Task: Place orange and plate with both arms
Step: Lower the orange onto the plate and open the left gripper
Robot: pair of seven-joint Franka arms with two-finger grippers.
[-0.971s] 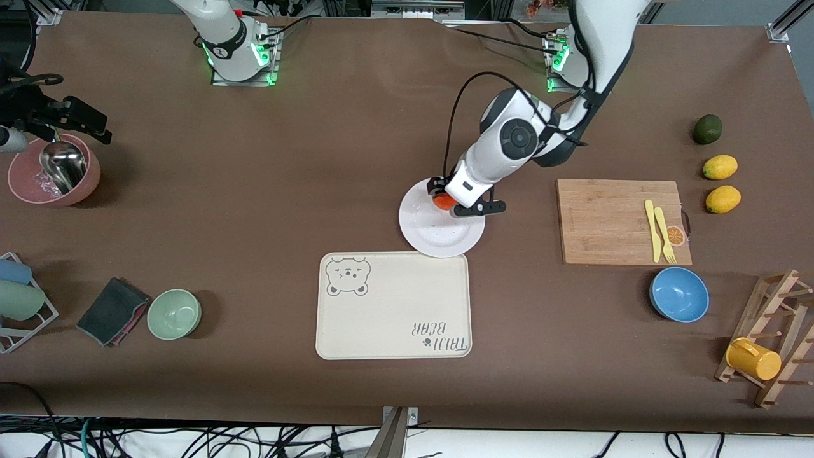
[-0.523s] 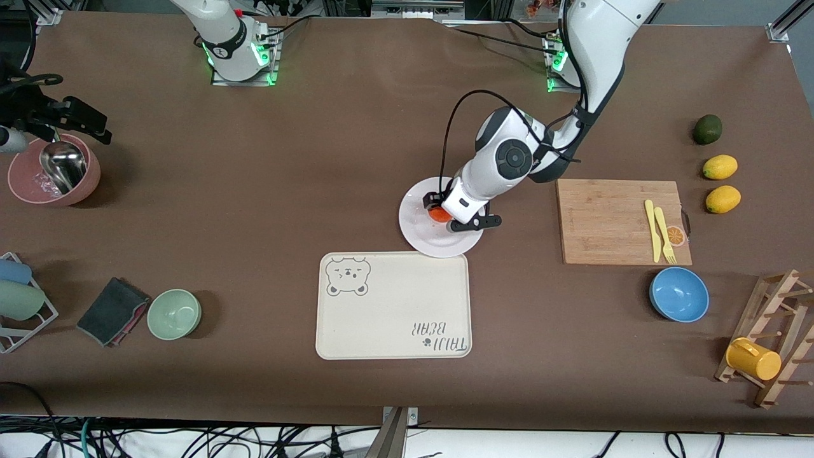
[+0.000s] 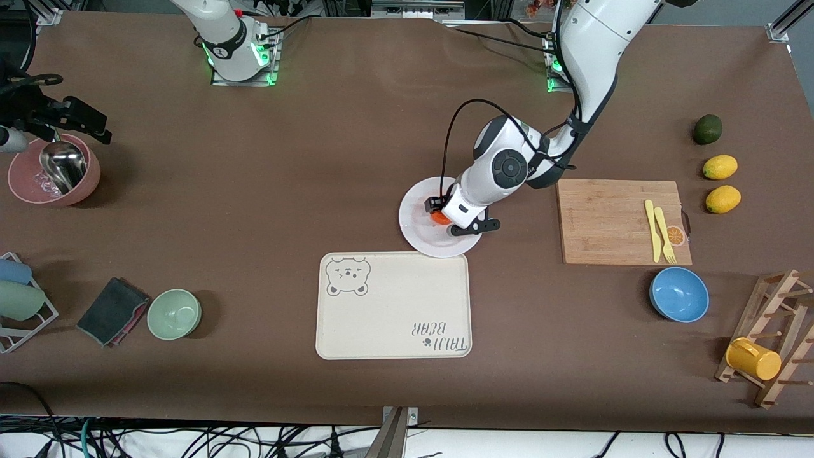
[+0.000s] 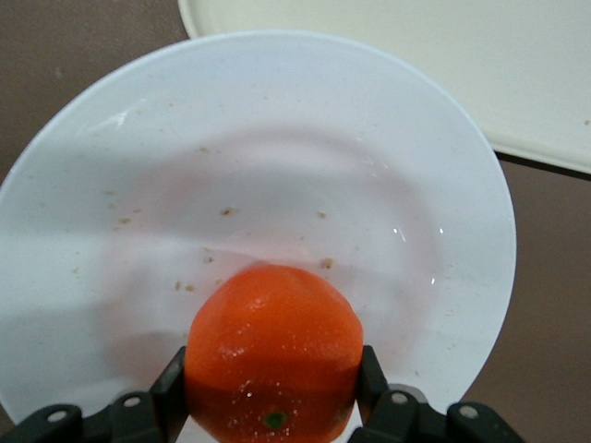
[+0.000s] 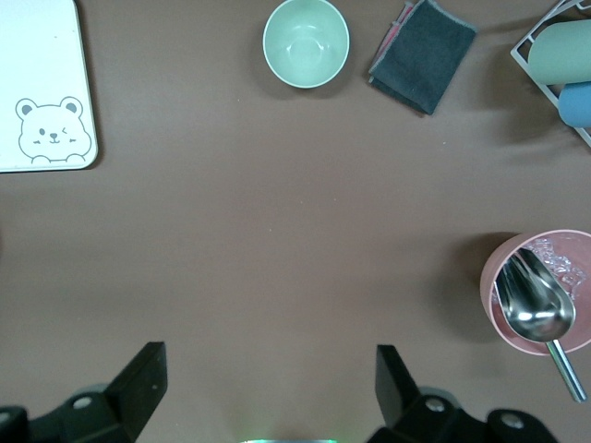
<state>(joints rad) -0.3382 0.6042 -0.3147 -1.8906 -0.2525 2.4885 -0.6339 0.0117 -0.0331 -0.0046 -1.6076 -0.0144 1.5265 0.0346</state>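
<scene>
The orange (image 4: pixel 272 341) is small, round and red-orange. My left gripper (image 4: pixel 272 380) is shut on it, one black finger on each side. It hangs low over the middle of the white plate (image 4: pixel 277 138); whether it touches the plate I cannot tell. In the front view the left gripper (image 3: pixel 440 214) and the orange (image 3: pixel 437 217) are over the plate (image 3: pixel 420 236), which lies just farther from the camera than the cream bear tray (image 3: pixel 394 305). My right gripper (image 5: pixel 268 369) stands open and empty, high over bare table at the right arm's end.
A pink bowl (image 3: pixel 25 187) with a metal scoop, a green bowl (image 3: pixel 174 313), a dark cloth (image 3: pixel 113 311) and a rack of cups lie toward the right arm's end. A cutting board (image 3: pixel 617 222) with yellow cutlery, a blue bowl (image 3: pixel 679 294), lemons, a lime and a mug rack are toward the left arm's end.
The left gripper has carried the orange a little toward the plate's middle and lower. The right arm has not moved.
</scene>
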